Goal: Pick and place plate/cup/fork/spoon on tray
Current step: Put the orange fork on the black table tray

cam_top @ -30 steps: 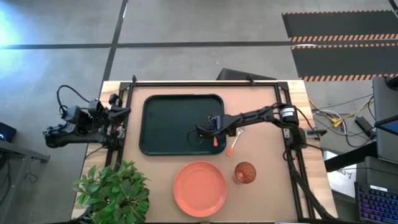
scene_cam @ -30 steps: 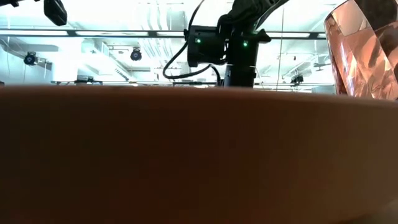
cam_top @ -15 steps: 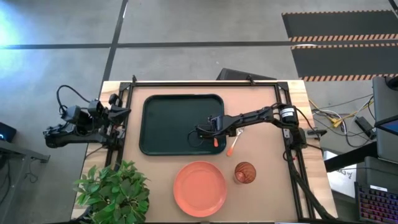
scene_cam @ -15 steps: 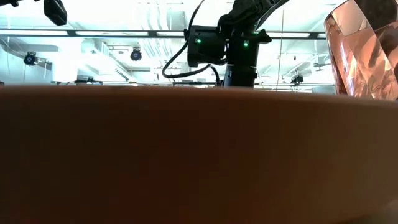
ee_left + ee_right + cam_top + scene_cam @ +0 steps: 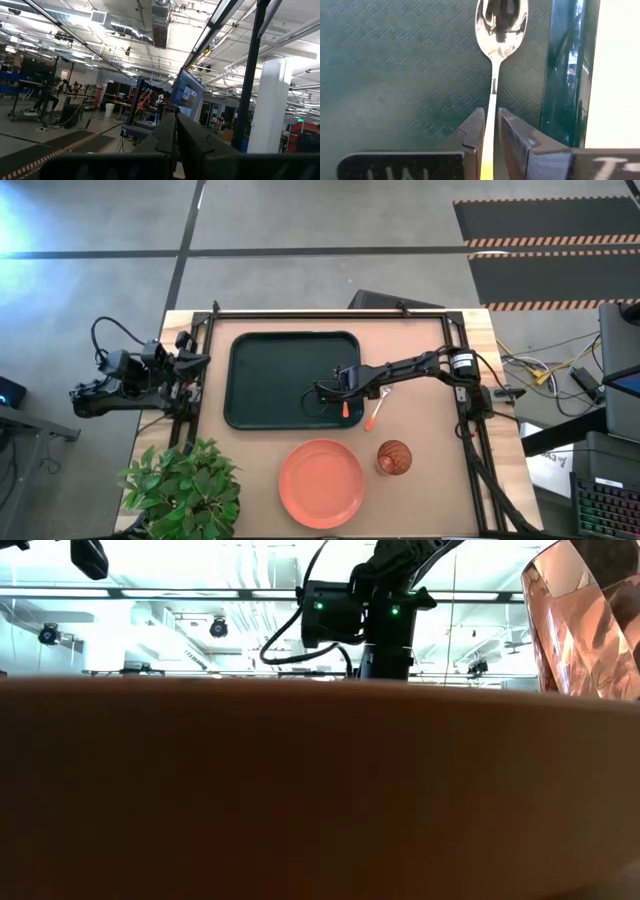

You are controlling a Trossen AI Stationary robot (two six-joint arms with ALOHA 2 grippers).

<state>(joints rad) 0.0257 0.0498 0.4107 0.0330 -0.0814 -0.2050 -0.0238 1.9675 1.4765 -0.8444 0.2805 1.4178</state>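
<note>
Right gripper (image 5: 491, 132): opening around the orange-handled silver spoon (image 5: 499, 25) over the dark green tray (image 5: 270, 375), by its rim.
Risk: we fear it tips off.
Left gripper (image 5: 175, 145): pressed together, well outside the tray.

Grey concrete floor (image 5: 330, 225); potted plant (image 5: 185, 490); bright ceiling lights (image 5: 200, 585)

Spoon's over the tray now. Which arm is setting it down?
The right. Its gripper is opening around the spoon, whose bowl lies over the tray near its right rim. The left arm sits folded off the table's left edge, its fingers closed on nothing.
</note>
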